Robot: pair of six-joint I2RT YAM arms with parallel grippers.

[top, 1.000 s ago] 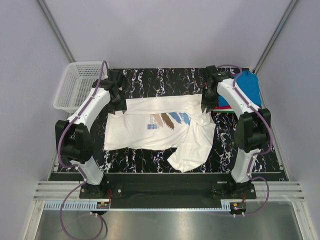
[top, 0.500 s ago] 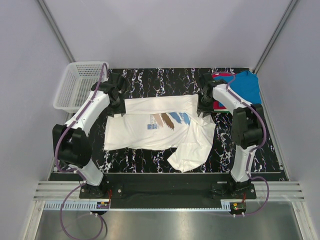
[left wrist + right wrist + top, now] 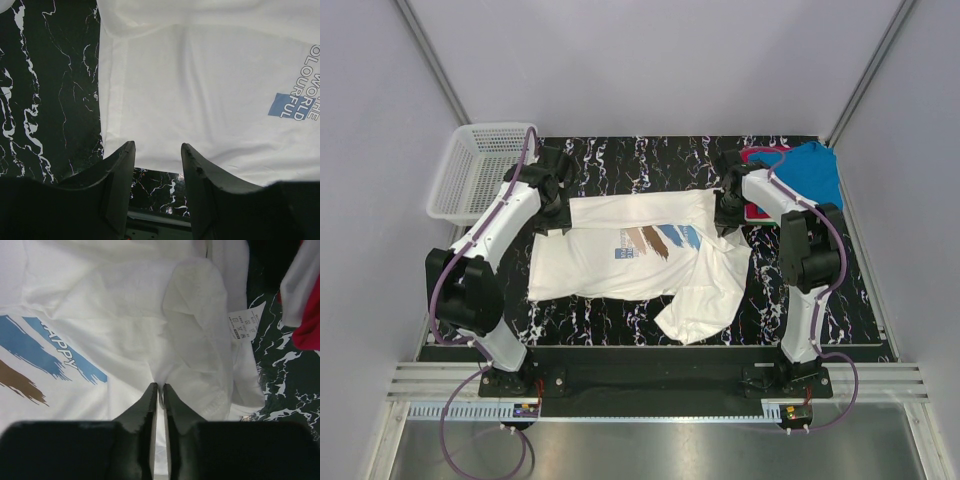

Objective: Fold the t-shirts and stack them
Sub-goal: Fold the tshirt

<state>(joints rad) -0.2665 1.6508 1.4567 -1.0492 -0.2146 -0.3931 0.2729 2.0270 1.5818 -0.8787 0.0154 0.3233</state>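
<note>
My right gripper (image 3: 159,386) has edged left onto the white t-shirt (image 3: 620,262), rumpled mid-table; jaws nearly together, seemingly pinching a fold at its far right edge; left gripper (image 3: 157,150) apart, empty, hovers over the far left edge; the fold looks ready to start.

Soft matt creased cloth of white t-shirt (image 3: 610,265), smooth black marble-look surface (image 3: 650,160) with white veins, white plastic mesh basket (image 3: 470,175) by far left corner, matt black plastic right tool (image 3: 160,386).
</note>
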